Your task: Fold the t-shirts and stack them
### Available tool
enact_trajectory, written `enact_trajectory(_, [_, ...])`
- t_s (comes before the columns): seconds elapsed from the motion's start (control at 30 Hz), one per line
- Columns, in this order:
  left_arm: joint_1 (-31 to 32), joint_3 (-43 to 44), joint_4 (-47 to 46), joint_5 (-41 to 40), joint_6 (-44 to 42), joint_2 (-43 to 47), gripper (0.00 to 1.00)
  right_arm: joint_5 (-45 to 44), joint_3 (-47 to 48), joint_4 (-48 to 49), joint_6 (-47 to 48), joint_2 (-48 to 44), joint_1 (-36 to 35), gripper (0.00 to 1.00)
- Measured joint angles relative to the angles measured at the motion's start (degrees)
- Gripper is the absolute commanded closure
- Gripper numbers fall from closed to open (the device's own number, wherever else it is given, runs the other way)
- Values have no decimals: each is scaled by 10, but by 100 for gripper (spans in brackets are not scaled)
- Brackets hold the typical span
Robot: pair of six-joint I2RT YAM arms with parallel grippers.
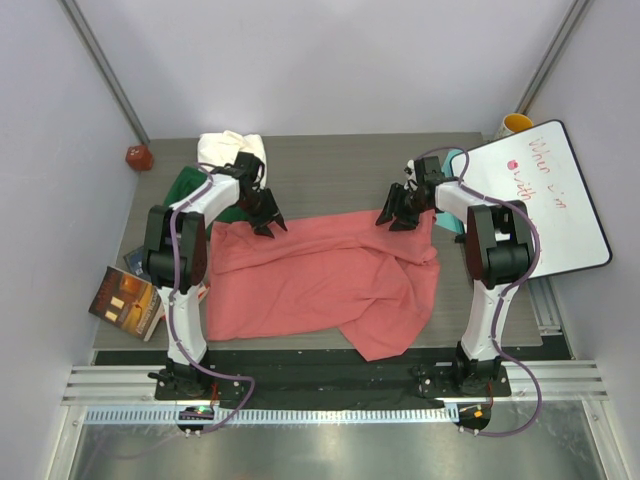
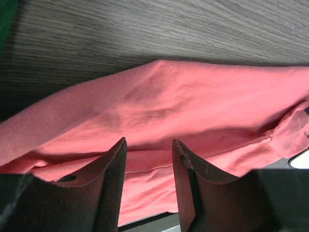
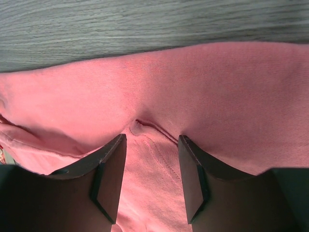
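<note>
The salmon-pink t-shirt (image 1: 320,280) lies spread and rumpled across the middle of the table. My left gripper (image 1: 268,222) is open just above its far left edge; pink cloth (image 2: 193,111) fills the gap between the jaws. My right gripper (image 1: 400,215) is open over its far right edge, above a stitched seam (image 3: 149,130). The dark green t-shirt (image 1: 192,190) lies bunched at the far left, partly hidden by my left arm. The cream-white t-shirt (image 1: 228,150) is bunched behind it.
Glossy books (image 1: 130,298) overhang the table's left edge. A whiteboard (image 1: 545,195) leans at the right, over a teal object (image 1: 452,160). A yellow cup (image 1: 516,123) stands at the far right corner. A red object (image 1: 138,156) sits at the far left corner.
</note>
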State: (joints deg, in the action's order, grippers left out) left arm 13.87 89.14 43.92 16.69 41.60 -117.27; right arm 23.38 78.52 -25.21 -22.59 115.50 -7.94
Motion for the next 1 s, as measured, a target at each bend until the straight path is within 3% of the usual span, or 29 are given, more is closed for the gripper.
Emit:
enact_trajectory(0.17, [0,0,0,1,-1,0,57,-1,0,0,0,0,0,51])
enact_trajectory(0.27, [0,0,0,1,-1,-2,57,-2,-2,0,3,0,0,72])
enact_trajectory(0.3, [0,0,0,1,-1,-3,58,-2,-4,-1,4,0,0,85])
enact_trajectory(0.33, [0,0,0,1,-1,-4,59,-3,-7,-2,5,0,0,87])
enact_trajectory(0.47, [0,0,-2,5,-2,-10,60,-3,-10,-6,9,0,0,88])
enact_trajectory(0.6, [2,0,-5,9,-3,-17,60,3,-10,-6,10,0,0,98])
enact_trajectory(1.0, [4,0,-5,14,-3,-29,60,30,2,-16,6,-4,0,99])
